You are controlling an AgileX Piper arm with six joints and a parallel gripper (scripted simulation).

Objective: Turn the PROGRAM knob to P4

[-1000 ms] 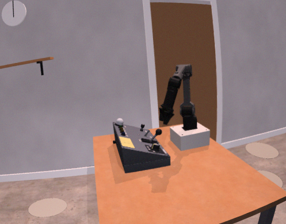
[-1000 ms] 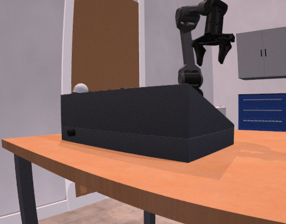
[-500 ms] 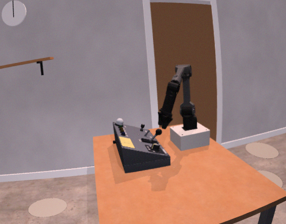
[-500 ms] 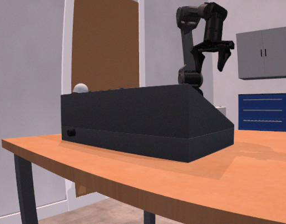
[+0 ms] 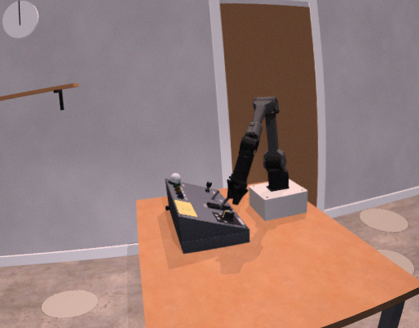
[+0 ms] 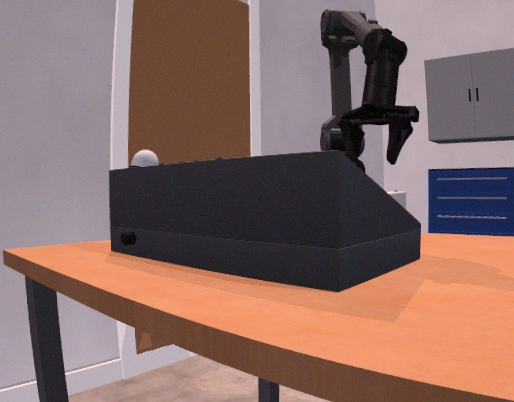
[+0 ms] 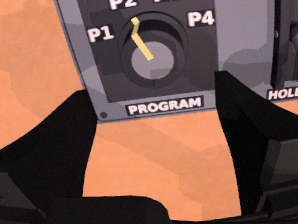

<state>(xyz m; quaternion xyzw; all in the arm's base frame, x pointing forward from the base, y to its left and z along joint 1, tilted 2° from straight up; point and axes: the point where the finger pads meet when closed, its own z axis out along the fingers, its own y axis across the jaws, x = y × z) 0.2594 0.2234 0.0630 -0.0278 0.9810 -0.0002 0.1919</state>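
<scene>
1. While the tool [image 6: 381,142] hangs above the console [image 5: 203,216] with its fingers wide apart and nothing between them, no control is in contact; the spread appears set to straddle the knob body.
2. PROGRAM knob [image 7: 152,62] sits at the console's near right corner, close to the arm's white pedestal [image 5: 294,206]; the wrist view looks almost straight down on it, which suggests the tool is being aligned over the knob's axis.
3. Its yellow pointer [image 7: 141,38] points at the P2 mark; P4 [image 7: 200,18] is the last mark clockwise, so the turn is not yet begun.
4. A lever [image 5: 222,202] stands just beside the knob; in my judgement a vertical approach keeps the fingers off it.
5. Console rests flat on the counter [image 5: 276,265]; judged risk: side load during the turn could slide it.
</scene>
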